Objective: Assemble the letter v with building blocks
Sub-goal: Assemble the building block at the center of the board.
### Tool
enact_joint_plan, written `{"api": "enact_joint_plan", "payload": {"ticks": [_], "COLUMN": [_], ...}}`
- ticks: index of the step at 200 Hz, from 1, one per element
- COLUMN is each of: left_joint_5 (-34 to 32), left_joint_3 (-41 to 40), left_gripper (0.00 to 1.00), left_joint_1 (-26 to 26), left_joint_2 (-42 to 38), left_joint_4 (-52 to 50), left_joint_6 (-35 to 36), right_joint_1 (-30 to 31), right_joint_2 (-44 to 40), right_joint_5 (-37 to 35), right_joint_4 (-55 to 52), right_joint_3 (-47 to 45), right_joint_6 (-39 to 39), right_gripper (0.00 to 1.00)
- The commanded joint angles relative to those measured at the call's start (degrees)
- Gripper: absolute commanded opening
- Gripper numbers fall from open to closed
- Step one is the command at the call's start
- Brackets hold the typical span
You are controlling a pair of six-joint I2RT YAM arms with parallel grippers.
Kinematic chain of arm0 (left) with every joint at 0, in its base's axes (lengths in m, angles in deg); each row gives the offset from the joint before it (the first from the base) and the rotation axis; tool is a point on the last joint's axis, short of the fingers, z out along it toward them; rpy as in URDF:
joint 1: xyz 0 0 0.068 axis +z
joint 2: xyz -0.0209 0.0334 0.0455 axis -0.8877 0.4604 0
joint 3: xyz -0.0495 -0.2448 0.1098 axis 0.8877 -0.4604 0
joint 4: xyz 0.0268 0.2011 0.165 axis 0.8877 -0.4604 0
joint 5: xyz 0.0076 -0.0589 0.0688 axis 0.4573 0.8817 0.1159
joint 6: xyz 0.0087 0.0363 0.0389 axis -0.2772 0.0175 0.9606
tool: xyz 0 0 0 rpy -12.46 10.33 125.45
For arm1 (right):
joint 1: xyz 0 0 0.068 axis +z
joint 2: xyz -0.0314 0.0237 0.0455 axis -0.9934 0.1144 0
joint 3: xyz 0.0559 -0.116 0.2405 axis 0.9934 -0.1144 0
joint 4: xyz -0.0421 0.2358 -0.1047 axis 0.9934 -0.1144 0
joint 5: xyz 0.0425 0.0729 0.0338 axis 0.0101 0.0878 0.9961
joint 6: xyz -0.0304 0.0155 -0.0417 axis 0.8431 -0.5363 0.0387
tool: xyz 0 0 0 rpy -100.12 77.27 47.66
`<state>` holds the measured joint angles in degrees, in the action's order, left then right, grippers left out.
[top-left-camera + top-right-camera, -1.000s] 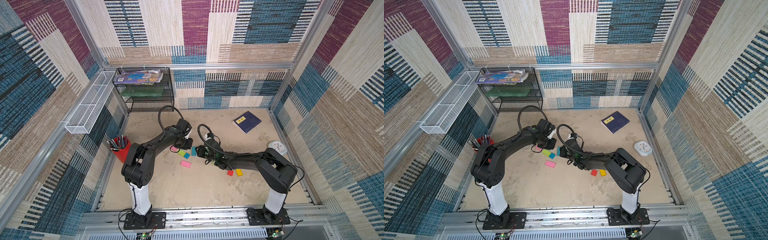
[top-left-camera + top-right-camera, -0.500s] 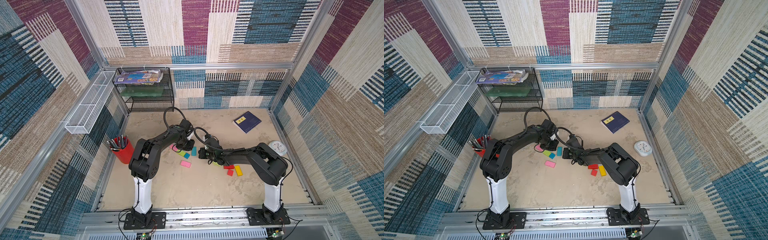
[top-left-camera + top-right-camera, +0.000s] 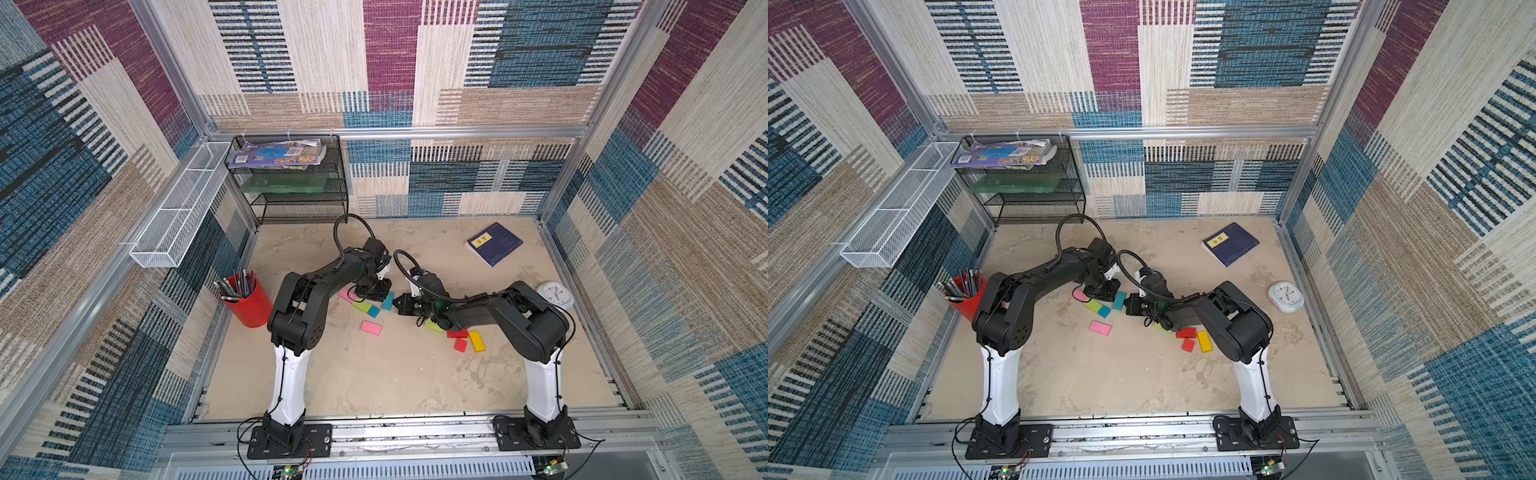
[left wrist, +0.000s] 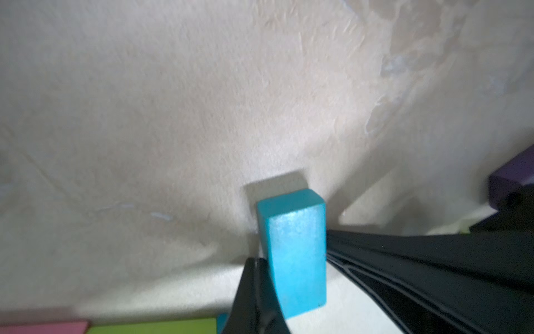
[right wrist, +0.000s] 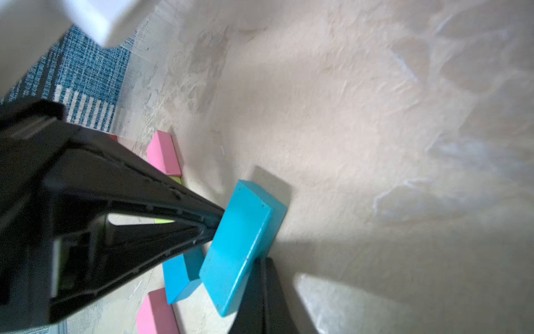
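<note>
A long teal block lies on the sandy table between my two gripper tips. My left gripper is shut and empty, its tip against one long side. On the opposite side, my right gripper presses in, also shut and empty. A pink block, a lime green block and a small teal block form a slanting row that meets the long teal one. Another pink block lies loose. Beside the right arm lie a lime block, two red blocks and a yellow block.
A dark blue book lies at the back right and a white clock at the right edge. A red cup of pencils stands on the left. A black mesh shelf and a white wire basket fill the back left corner.
Both arms' elbows have swung in toward the middle while the tips stayed at the long teal block. A red block beside the right arm has come into view.
</note>
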<state>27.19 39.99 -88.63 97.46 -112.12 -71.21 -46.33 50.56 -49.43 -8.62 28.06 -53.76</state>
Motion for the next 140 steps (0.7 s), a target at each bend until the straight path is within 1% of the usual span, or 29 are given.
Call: {"api": "enact_joint_plan", "payload": {"ticks": [1,41,76,140], "left_joint_5": [1.1,-0.3,-0.5,-0.4], "left_joint_3": [1.1,0.3,-1.2,-1.6], "left_gripper": [0.0,0.0,0.0,0.0], "left_joint_1": [-0.1,0.2,0.9,1.7], "left_joint_2": [0.4,0.0,-0.9,-1.4], "left_joint_4": [-1.4,-1.2,-0.3,0.0], "left_joint_6": [1.4,1.5,1.6,1.6], "right_joint_1": [0.1,1.0,1.3,1.6], "right_joint_2": [0.8,1.3,1.2,2.3], "right_joint_5": [1.2,1.8,2.3,2.8], "right_joint_4": [-2.4,-2.0,-1.4,-1.2], "right_joint_3": [0.1,0.7,0.4,1.2], "right_joint_6": [-0.2,-0.4,-0.6,-0.9], "right_gripper": [0.0,0.0,0.0,0.0]}}
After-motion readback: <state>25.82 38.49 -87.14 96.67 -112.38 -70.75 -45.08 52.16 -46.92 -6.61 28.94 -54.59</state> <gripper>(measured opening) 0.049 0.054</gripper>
